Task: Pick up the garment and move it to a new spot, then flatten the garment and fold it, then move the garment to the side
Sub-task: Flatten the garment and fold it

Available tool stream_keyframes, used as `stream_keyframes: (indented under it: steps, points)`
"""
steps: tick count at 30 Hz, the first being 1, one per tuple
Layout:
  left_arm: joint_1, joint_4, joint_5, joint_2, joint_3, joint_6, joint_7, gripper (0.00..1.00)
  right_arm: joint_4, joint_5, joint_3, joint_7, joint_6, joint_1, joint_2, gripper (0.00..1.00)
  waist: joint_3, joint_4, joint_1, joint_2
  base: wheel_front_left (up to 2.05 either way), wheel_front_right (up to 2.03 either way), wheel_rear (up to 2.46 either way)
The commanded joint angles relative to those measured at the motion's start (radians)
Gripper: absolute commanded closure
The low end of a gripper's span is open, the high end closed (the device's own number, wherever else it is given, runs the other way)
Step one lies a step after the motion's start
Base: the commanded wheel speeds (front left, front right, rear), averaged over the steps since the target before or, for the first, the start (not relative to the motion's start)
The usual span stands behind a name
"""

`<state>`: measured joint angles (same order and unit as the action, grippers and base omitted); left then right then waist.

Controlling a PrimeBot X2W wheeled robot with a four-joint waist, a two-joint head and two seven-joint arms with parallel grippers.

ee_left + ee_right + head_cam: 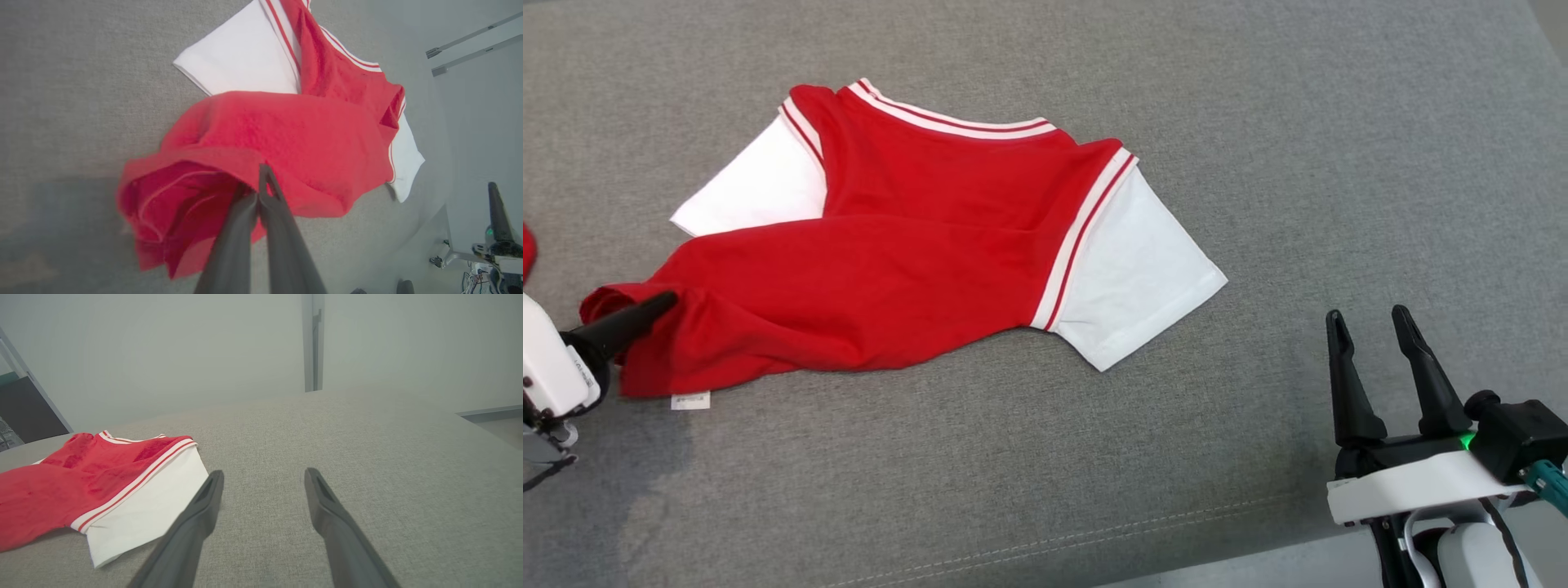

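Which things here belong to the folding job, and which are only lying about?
Job:
red-and-white garment
left gripper, shut on its red edge
right gripper, open, apart from it
grey fabric surface under it

Lying about:
red thing, cut off at the head view's left edge
dark panel

Grey woven cushion (1339,163), flat, spans work area. Stitched seam (1094,535) runs slantwise near its front edge. Small red shape (526,249) at far left edge, cut off, kind unclear. Beyond cushion: pale wall (163,355), blurred. Grey upright post (312,343) against wall. Dark panel (28,412) at left, metal-framed. Two pale rails (470,41), parallel, close together.
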<state>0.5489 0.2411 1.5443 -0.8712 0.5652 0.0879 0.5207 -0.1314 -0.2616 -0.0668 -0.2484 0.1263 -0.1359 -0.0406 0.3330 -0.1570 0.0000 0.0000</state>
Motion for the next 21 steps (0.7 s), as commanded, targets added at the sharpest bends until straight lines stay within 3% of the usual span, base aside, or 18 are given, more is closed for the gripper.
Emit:
stream_keyframes:
  steps: [1, 8, 9, 10, 17, 21]
  points:
    - [0.066, 0.026, -0.018, -0.05, -0.049, 0.009, -0.019, 1.0, 0.033, 0.001, -0.016, -0.013, 0.004, -0.016, -0.01, 0.0, 0.023, -0.024, 0.0, 0.0, 0.0, 0.0, 0.0]
    - [0.116, 0.163, -0.098, 0.004, -0.02, 0.031, -0.078, 1.0, 0.036, 0.005, -0.007, -0.013, 0.004, -0.019, -0.01, 0.0, 0.026, -0.019, 0.0, 0.0, 0.0, 0.0, 0.0]
    - [0.12, 0.178, -0.112, 0.007, -0.012, 0.032, -0.083, 0.11, 0.037, 0.007, -0.006, -0.012, 0.004, -0.021, -0.01, 0.0, 0.023, -0.014, 0.0, 0.0, 0.0, 0.0, 0.0]
    - [0.125, 0.188, -0.132, 0.009, -0.006, 0.033, -0.095, 0.0, 0.038, 0.01, -0.005, -0.011, 0.004, -0.021, -0.01, 0.0, 0.019, -0.008, 0.0, 0.0, 0.0, 0.0, 0.0]
    - [0.117, 0.196, -0.295, -0.011, 0.059, 0.026, -0.186, 0.0, 0.042, 0.037, 0.012, 0.006, 0.004, -0.016, -0.01, 0.0, -0.023, 0.055, 0.0, 0.0, 0.0, 0.0, 0.0]
    - [0.079, 0.15, -0.35, -0.002, 0.032, -0.019, -0.35, 0.0, 0.047, 0.054, 0.026, 0.012, 0.004, -0.012, -0.01, 0.0, -0.057, 0.094, 0.0, 0.0, 0.0, 0.0, 0.0]
